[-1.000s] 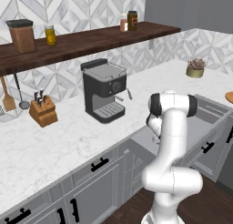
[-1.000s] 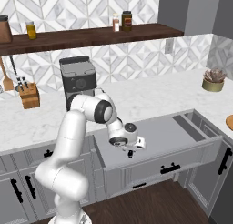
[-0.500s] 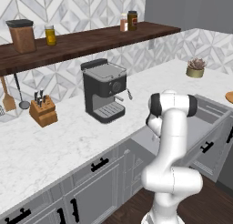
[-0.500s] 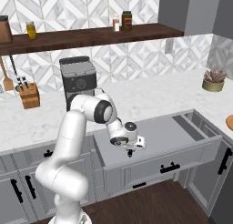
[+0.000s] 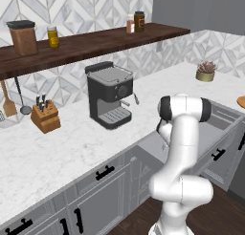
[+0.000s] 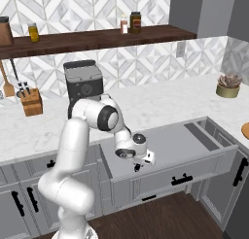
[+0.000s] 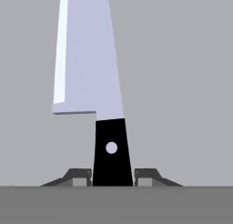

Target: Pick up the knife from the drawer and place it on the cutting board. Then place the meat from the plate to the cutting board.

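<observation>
We saw the gripper (image 7: 112, 176) low in the open drawer (image 6: 170, 145), its two fingers (image 7: 77, 177) pressed against either side of the knife's black handle, so it was pinching the knife (image 7: 98, 82); in the hand view the silver blade ran up and away from the fingers over the plain grey drawer floor, and the handle showed a pale rivet; whether the knife was lifted clear of the floor we could not tell. In the right base view the gripper (image 6: 137, 165) sat near the drawer's left front corner, the arm (image 6: 92, 121) bent down from the counter (image 6: 160, 104) edge; the plate (image 6: 245, 131) showed at the far right edge of that counter; behind the arm stood a coffee machine (image 6: 83, 82), with a knife block (image 6: 31, 102) to its left and a small potted plant (image 6: 227, 85) far to the right.
</observation>
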